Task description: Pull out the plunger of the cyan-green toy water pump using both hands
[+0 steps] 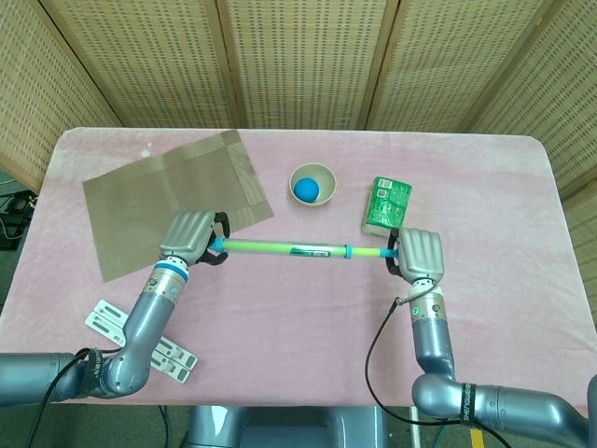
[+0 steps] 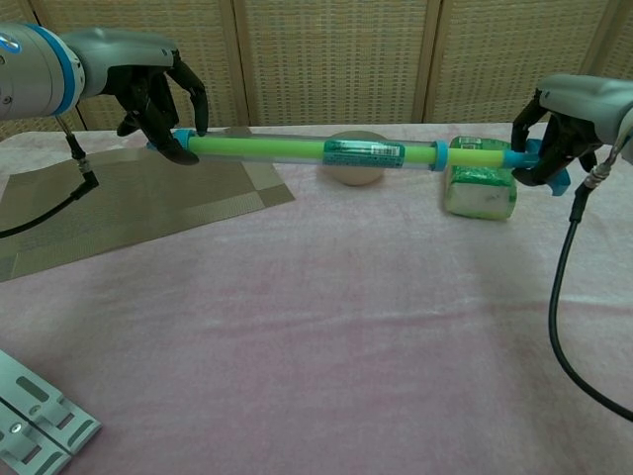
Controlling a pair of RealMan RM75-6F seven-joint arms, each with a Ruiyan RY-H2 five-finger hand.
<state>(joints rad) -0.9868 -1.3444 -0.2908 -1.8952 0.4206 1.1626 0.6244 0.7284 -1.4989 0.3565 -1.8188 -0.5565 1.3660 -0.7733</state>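
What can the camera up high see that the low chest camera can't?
Only the head view shows the blue ball sitting inside the small bowl, and all of the pink table from above.

Only the chest view shows the pump hanging in the air above the cloth, and the left hand's dark fingers curling over its tip.

Both show the toy water pump held between the left hand and the right hand, the green packet, the brown placemat and the grey metal plates.
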